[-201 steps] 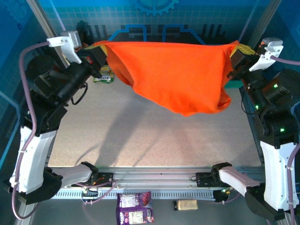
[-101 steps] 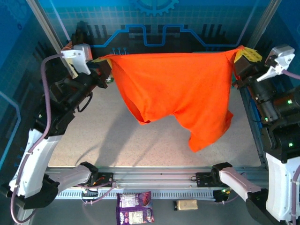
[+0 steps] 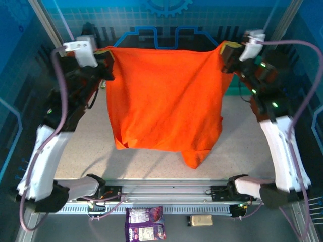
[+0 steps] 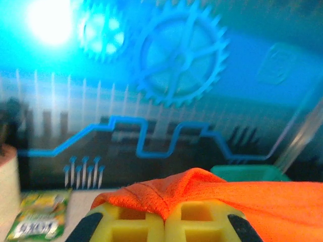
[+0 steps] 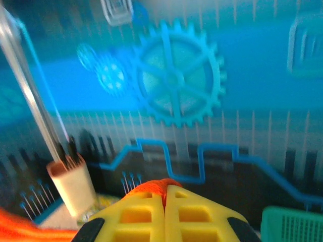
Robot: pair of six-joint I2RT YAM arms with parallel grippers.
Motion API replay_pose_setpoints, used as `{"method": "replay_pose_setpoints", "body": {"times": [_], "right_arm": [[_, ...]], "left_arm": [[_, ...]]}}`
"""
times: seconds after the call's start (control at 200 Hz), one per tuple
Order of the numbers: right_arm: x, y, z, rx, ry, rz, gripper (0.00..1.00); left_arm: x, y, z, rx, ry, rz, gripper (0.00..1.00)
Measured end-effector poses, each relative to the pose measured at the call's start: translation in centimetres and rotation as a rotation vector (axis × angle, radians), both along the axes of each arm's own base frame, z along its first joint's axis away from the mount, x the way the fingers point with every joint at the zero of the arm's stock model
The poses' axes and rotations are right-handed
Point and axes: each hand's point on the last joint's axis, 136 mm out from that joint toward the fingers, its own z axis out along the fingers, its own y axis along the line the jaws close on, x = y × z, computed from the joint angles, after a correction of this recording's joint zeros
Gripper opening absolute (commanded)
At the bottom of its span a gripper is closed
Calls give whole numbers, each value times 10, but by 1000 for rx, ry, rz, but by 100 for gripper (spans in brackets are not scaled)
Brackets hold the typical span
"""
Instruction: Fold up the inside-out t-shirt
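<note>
A green snack packet [image 4: 36, 222] lies flat on the speckled beige table top [image 3: 81, 146] toward the back left. A white upright cylinder [image 5: 74, 189] stands before the blue gear-printed back wall [image 3: 166, 20]. Below the table's near rail, a purple foil snack packet [image 3: 145, 224] and a small tan block [image 3: 201, 220] lie near each other, apart. The bright orange cloth t-shirt [image 3: 166, 101] hangs like a curtain across the middle of the table. It hides much of the surface behind it in the top view. Its lower edge droops to a point near the front edge, and whether that point touches the table cannot be told. A teal plastic mesh basket [image 5: 295, 222] sits at the back right, its rim showing just past the cloth's top edge in the left wrist view; what it holds cannot be told. Both arms are raised and reach toward the far side, with the grippers high, level and well apart. The left gripper [image 3: 106, 56] pinches one upper corner, its yellow pads [image 4: 136, 222] pressed together on bunched orange cloth. The right gripper [image 3: 225, 53] is clamped on the other upper corner, a small fold of cloth showing at its closed tips.
</note>
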Motion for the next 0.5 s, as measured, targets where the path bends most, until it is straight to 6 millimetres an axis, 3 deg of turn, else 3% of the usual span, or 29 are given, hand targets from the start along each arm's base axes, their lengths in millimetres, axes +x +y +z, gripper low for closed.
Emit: {"method": "replay_pose_setpoints", "body": {"times": [0.15, 0.285, 0.39, 0.5], "right_arm": [[86, 18, -107, -54, 249, -23, 1], [137, 29, -181, -87, 438, -38, 20], [154, 34, -205, -93, 519, -43, 29], [144, 40, -211, -96, 566, -32, 32]], "left_arm": [[81, 14, -100, 63, 246, 82, 0], [133, 33, -188, 68, 452, 131, 0], [161, 46, -242, 51, 576, 157, 14], [172, 49, -273, 32, 660, 154, 22]]}}
